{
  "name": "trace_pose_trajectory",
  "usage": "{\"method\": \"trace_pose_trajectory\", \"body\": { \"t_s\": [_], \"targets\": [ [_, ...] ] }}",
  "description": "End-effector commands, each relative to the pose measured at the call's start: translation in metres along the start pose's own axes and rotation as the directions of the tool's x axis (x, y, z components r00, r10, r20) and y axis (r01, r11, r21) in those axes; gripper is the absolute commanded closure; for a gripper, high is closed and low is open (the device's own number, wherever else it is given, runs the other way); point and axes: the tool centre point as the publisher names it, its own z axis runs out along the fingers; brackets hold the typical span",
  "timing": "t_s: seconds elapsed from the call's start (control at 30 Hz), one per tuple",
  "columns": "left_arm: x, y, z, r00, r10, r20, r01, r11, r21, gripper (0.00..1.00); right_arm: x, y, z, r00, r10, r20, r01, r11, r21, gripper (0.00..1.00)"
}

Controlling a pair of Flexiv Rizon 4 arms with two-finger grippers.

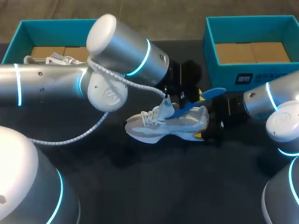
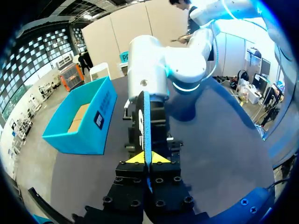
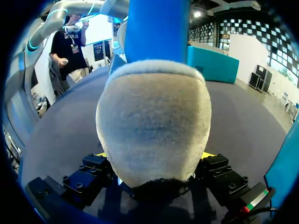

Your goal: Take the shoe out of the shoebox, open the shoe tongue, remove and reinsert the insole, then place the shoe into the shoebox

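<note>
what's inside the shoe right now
A blue insole slants out of the opening of the shoe, its free end pinched in the left gripper. How far its front reaches inside is hidden by the upper.

Dark table (image 1: 154, 186), left shoebox (image 1: 51, 32) and right shoebox (image 1: 224, 77) at far edge, white shoe (image 1: 187, 123) mid-table, possibly resting on it

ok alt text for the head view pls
At the middle of a black table the right gripper holds a white shoe by the heel while the left gripper grips a blue insole sticking out of it. Two teal boxes stand behind.
</note>
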Motion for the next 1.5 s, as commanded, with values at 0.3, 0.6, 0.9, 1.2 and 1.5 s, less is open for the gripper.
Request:
{"method": "trace_pose_trajectory", "body": {
  "t_s": [0.3,0.6,0.9,1.2,1.5],
  "targets": [
    [0.001,-0.049,-0.034,0.989,0.101,-0.111,-0.093,0.993,0.075,1.0,0.002,-0.003,0.006,1.0,0.0,0.001,0.0,1.0,0.004,1.0],
    [0.005,-0.076,-0.06,0.939,0.225,-0.26,-0.184,0.967,0.175,1.0,0.002,-0.003,0.006,1.0,0.0,0.001,0.0,1.0,0.004,1.0],
    [0.01,-0.101,-0.09,0.887,0.334,-0.319,-0.245,0.926,0.287,1.0,0.002,-0.003,0.006,1.0,0.0,0.001,0.0,1.0,0.004,1.0],
    [0.012,-0.117,-0.107,0.77,0.467,-0.435,-0.245,0.846,0.474,1.0,0.002,-0.003,0.006,1.0,0.0,0.001,0.0,1.0,0.004,1.0],
    [0.012,-0.117,-0.107,0.77,0.467,-0.435,-0.245,0.846,0.474,1.0,0.002,-0.003,0.006,1.0,0.0,0.001,0.0,1.0,0.004,1.0]
  ]
}}
